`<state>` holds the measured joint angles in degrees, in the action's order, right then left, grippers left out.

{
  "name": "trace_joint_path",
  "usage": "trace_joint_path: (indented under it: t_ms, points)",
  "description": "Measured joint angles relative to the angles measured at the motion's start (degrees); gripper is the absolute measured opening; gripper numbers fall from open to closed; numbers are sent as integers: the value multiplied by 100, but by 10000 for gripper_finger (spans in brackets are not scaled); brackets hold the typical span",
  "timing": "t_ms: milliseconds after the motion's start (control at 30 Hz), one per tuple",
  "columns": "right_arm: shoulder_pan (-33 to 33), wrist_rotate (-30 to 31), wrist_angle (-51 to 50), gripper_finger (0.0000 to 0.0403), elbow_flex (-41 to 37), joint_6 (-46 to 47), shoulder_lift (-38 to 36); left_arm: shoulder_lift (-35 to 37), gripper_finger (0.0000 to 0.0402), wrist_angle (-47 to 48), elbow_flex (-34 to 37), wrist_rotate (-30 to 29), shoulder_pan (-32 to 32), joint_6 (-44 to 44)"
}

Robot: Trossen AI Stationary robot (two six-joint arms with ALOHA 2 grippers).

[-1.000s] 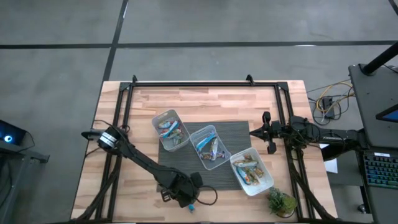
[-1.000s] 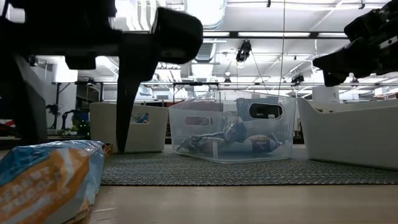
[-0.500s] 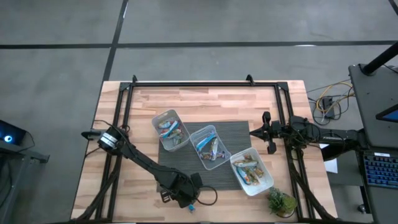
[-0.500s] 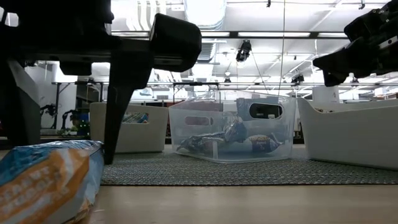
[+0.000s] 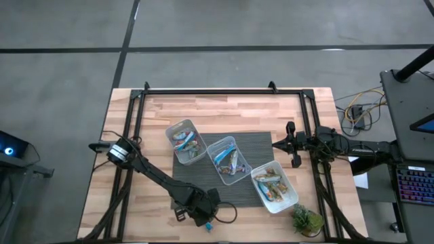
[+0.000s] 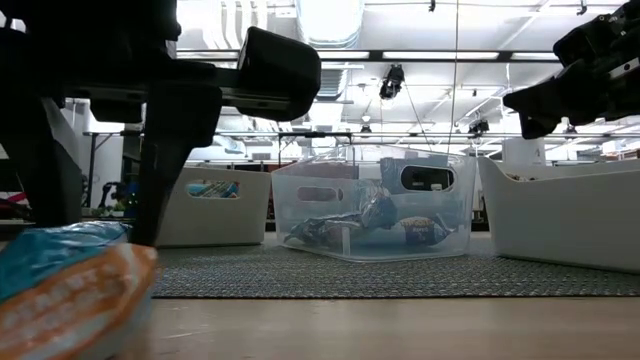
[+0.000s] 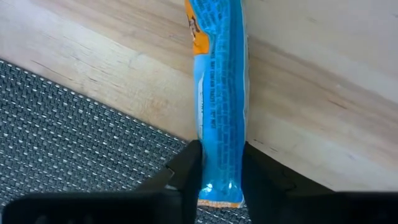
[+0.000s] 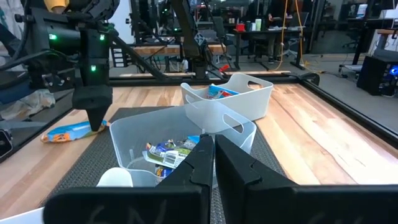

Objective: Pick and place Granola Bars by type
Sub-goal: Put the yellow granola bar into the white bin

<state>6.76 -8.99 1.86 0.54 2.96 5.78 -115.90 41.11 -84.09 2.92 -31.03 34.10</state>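
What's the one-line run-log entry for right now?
left claw: closing on blue bar, table front edge | right claw: shut, idle beside tubs | three tubs: bars inside

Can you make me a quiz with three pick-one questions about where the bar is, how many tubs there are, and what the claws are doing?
1. Where is the blue bar lying?
A. in a tub
B. on the wood by the mat's edge
C. beside the plant

2. How many tubs stand on the mat?
A. three
B. two
C. five

3. How is the left claw?
A. far from the bar
B. holding a tub
C. pinching the bar's end

Answers:
1 B, the left wrist view shows it on bare wood next to the grey mat.
2 A, the high view shows three tubs in a slanting row.
3 C, its fingers press both sides of the wrapper; the right claw is shut, up beside the tubs.
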Motion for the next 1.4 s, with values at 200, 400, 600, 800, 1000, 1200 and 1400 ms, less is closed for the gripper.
trace_joint_path:
  t_ms: [200,400,600,800,1000,1200,1400]
  points:
    - [1,0,1,8,0,-5,0,0,66,-7,0,61,0,-101]
    - [0,0,1,8,0,-8,0,0,58,-10,0,94,0,-119]
    - [0,0,1,8,0,-1,0,-2,46,-10,0,243,-2,-168]
    - [0,0,1,8,0,-1,0,-2,40,-12,0,247,-2,-205]
    - [1,0,1,9,0,-3,-1,-5,40,103,-231,167,4,-257]
    - [2,0,1,9,0,-9,-2,66,39,344,-742,-103,64,-275]
    - [2,0,1,8,0,-2,-2,73,39,496,-1221,-295,138,-213]
